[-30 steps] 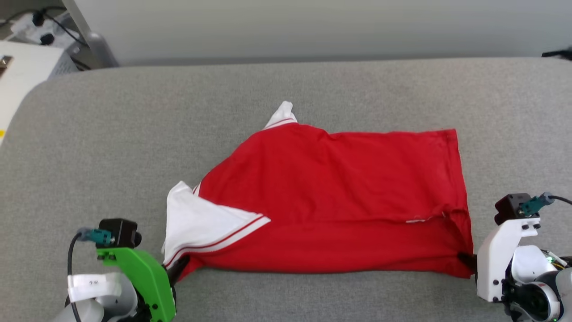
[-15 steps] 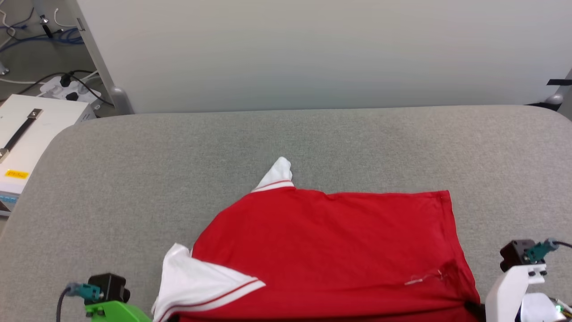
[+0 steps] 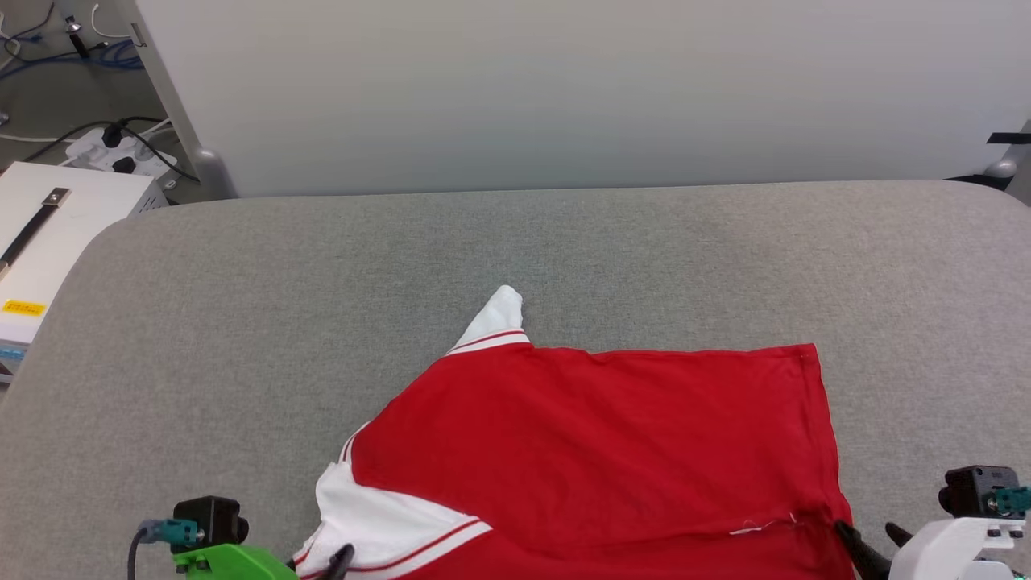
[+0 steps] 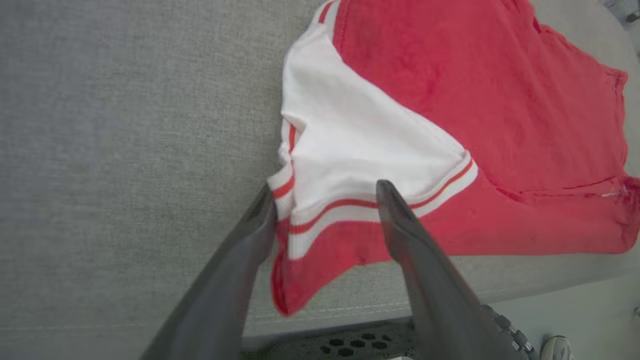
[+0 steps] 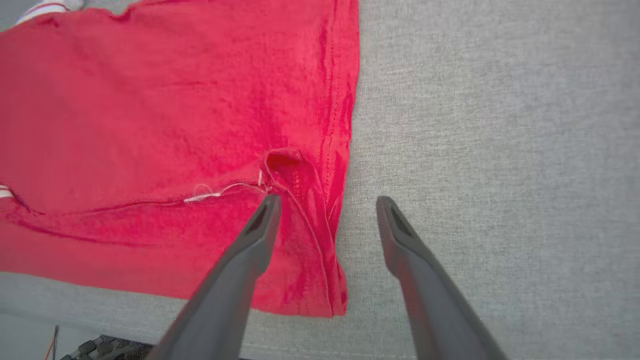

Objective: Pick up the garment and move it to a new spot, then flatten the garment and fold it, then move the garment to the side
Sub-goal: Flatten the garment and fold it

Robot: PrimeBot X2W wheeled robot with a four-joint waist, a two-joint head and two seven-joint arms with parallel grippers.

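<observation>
Left gripper (image 4: 325,190): jaws spread, nothing clamped. Its two fingers straddle the striped trim of the near white sleeve (image 4: 360,150); cloth lies between them, unpinched.

Right gripper (image 5: 327,200): jaws likewise spread, released. One finger stands over the red cloth by the hem corner, the other over bare grey fabric.

Garment (image 3: 604,451): lies flat-ish on the grey cushioned surface (image 3: 515,242), toward the near side, sleeves to the robot's left, straight hem (image 3: 821,419) to its right. Far sleeve tip (image 3: 501,310) pokes out beyond the far red edge. A loose white thread shows near the hem corner.

Edges: in both wrist views the garment's near fold sits close to the cushion's front seam; the corner under the left gripper reaches nearly to it.

Free room: wide bare grey beyond the garment, and on both sides. Rear edge meets a pale panel (image 3: 564,80). White box (image 3: 48,234) and cables stand off the left corner.
</observation>
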